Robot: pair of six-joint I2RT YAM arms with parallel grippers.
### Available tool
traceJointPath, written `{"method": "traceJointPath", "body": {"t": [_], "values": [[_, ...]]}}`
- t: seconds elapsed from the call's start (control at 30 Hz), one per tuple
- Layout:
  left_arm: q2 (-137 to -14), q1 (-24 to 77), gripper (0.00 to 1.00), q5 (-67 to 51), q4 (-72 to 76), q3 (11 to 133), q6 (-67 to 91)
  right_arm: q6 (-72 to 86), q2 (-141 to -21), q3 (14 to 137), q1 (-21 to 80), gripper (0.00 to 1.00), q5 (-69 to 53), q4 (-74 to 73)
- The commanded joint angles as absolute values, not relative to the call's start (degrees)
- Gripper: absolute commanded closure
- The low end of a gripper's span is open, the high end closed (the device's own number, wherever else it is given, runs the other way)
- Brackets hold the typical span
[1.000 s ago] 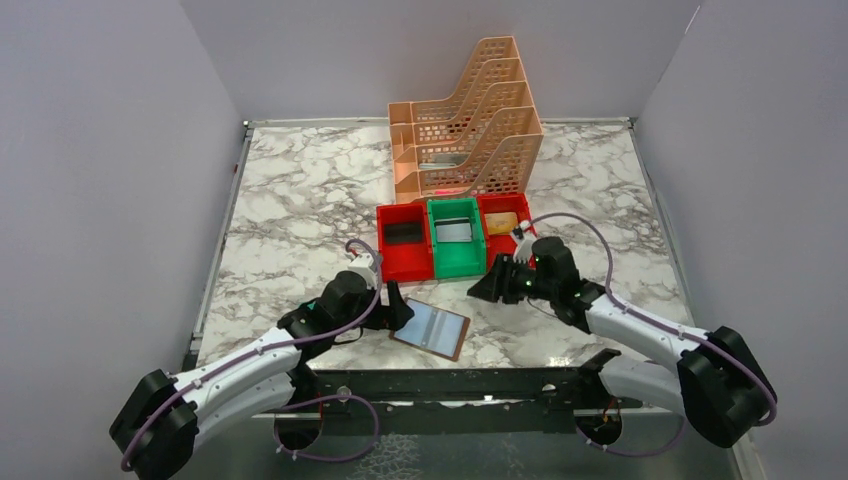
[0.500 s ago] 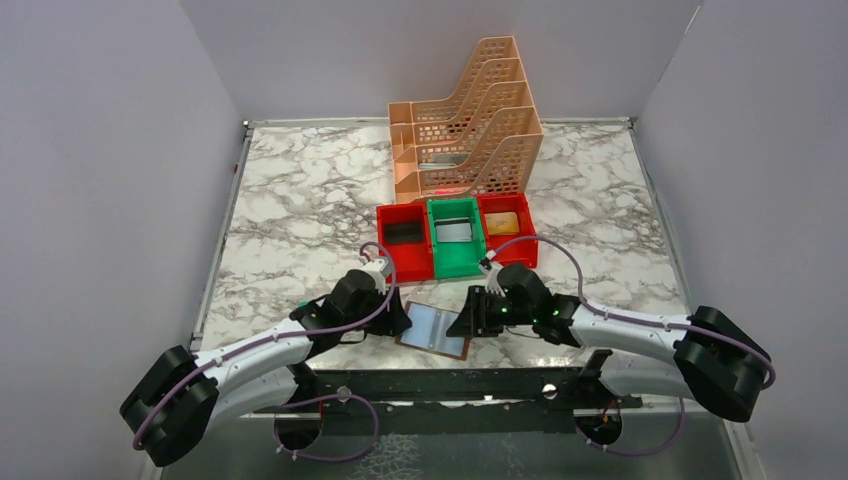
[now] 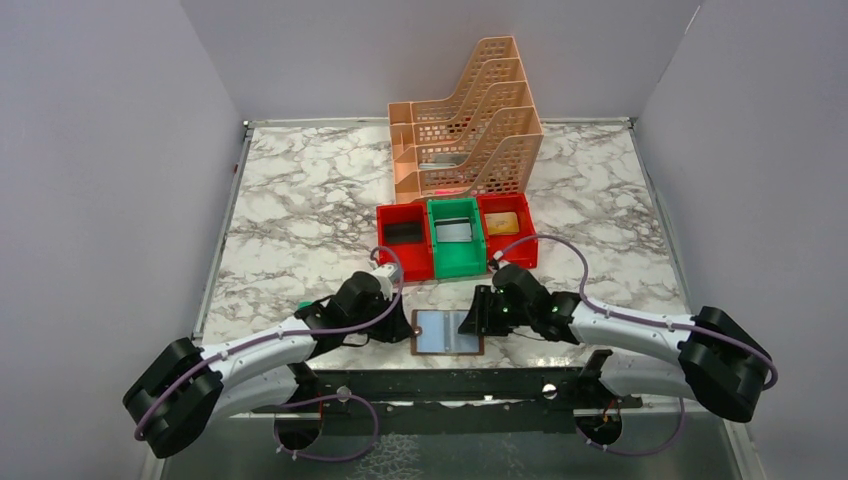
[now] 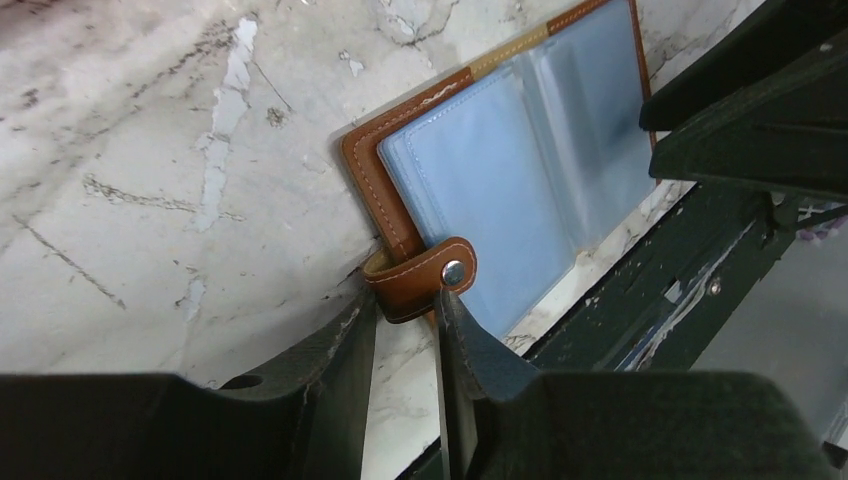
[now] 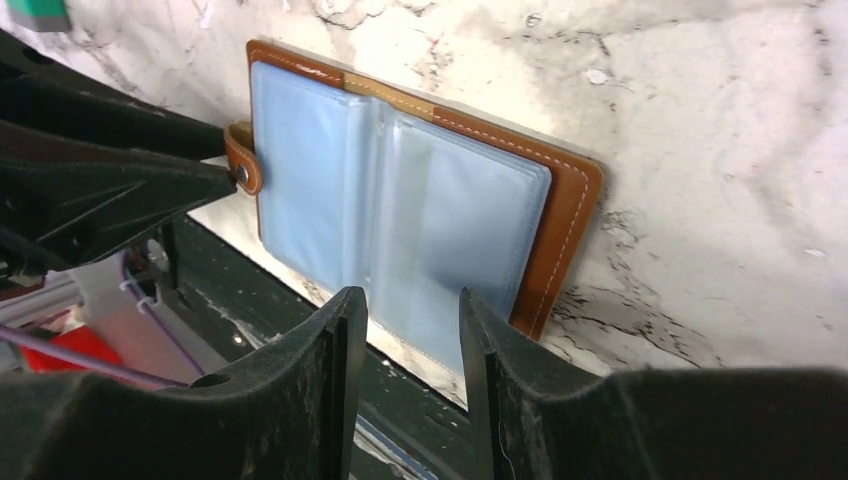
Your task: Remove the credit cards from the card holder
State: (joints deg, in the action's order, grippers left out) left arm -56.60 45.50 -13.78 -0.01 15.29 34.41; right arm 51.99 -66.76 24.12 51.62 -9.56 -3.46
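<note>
Card holder (image 3: 447,333): lying open, lower centre of the overhead frame, at the marble table's (image 3: 300,210) near edge. My left gripper (image 4: 405,320) is part-open at its snap tab (image 4: 420,280). My right gripper (image 5: 412,330) is straddling its near edge, jaws part-spread, grip unclear.

Even bright light, blurred foreground jaws

I can read no writing anywhere. The card holder (image 5: 400,210) lying open under my hands shows only plain brown leather and blank grey-blue sleeves; if a card inside carries print, the cloudy plastic seems to hide it from me.
</note>
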Motion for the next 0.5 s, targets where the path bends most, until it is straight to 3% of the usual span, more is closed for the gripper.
{"method": "traceJointPath", "body": {"t": [0.0,0.07,0.2,0.47], "values": [[-58.0,47.6,0.67,-14.9,1.4,16.6,34.7,49.2,-65.4,26.7,52.4,0.56,-3.9,-10.5],[-57.7,48.5,0.52,-12.9,1.4,16.8,35.2,48.4,-64.3,27.0,52.5,0.55,-2.8,-12.1],[-57.4,49.0,0.44,-11.1,1.5,17.2,35.2,47.4,-64.9,28.4,52.5,0.54,-2.3,-14.8],[-61.2,50.1,0.46,-15.7,3.8,18.6,32.7,48.1,-68.7,26.8,52.5,0.56,-5.8,-9.2]]}}
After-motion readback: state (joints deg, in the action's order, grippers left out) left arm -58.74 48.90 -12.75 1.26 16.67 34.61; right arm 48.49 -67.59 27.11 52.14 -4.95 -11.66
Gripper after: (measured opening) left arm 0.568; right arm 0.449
